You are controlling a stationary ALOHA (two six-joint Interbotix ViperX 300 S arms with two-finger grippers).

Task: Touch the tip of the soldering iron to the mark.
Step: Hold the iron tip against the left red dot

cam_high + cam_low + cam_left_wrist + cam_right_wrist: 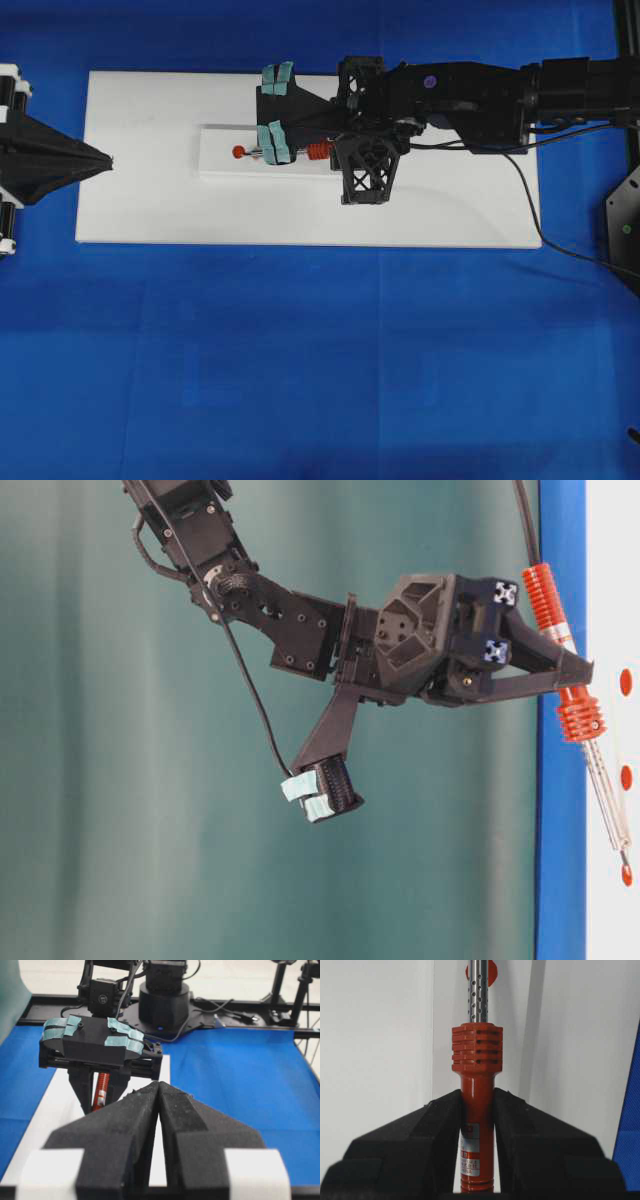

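Blue cloth lies under a white board. Right gripper squeezes the soldering iron, tip pointing to nine o'clock. Left gripper is pinched closed, holding nothing.

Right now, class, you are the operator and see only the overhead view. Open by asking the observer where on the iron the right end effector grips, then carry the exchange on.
Observer: In the right wrist view the right end effector clamps the iron on its red handle, just behind the ribbed collar.
Operator: I see one red mark. Are there more?
Observer: The table-level view shows three marks in a row. The tip is at the last mark; I cannot tell if it touches.
Operator: Is the iron lying flat?
Observer: No. In that view it slants, with the tip at the board and the handle away from it.
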